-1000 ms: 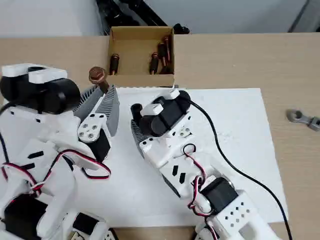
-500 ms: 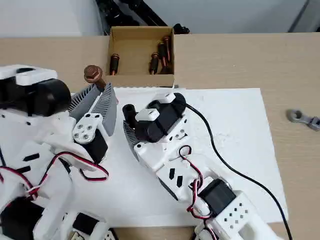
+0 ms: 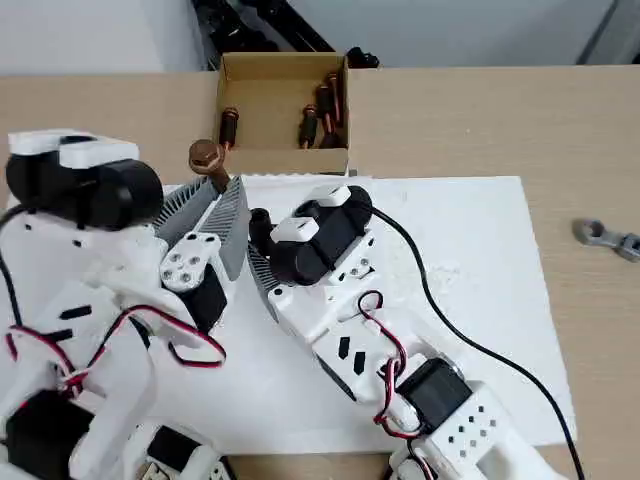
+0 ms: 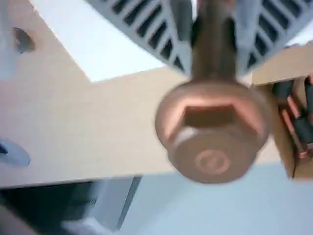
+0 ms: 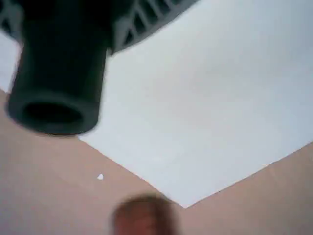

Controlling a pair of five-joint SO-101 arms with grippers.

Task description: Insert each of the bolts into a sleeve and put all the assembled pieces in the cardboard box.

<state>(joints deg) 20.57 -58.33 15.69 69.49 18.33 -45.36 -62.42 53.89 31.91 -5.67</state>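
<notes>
A copper bolt (image 3: pixel 207 157) sticks out head-first from my left gripper (image 3: pixel 216 182), which is shut on its shank, just in front of the cardboard box (image 3: pixel 262 102). Up close, the bolt's hex head (image 4: pixel 213 132) hangs below the grey fingers (image 4: pixel 146 24). My right gripper (image 3: pixel 263 246) is shut on a black sleeve (image 3: pixel 258 224), right beside the left gripper over the white sheet. The sleeve's open end (image 5: pixel 55 113) faces outward, with the bolt (image 5: pixel 144 216) blurred beyond it. Several assembled pieces (image 3: pixel 322 108) lie in the box.
A white sheet (image 3: pixel 470 260) covers the middle of the wooden table. A small metal wrench (image 3: pixel 605 238) lies at the right edge. A black cable (image 3: pixel 440 300) trails along the right arm. Dark equipment sits behind the box.
The left gripper with the bolt swung left, then came back right and nearer the sleeve. The right gripper shifted left with the sleeve, closing the gap between them.
</notes>
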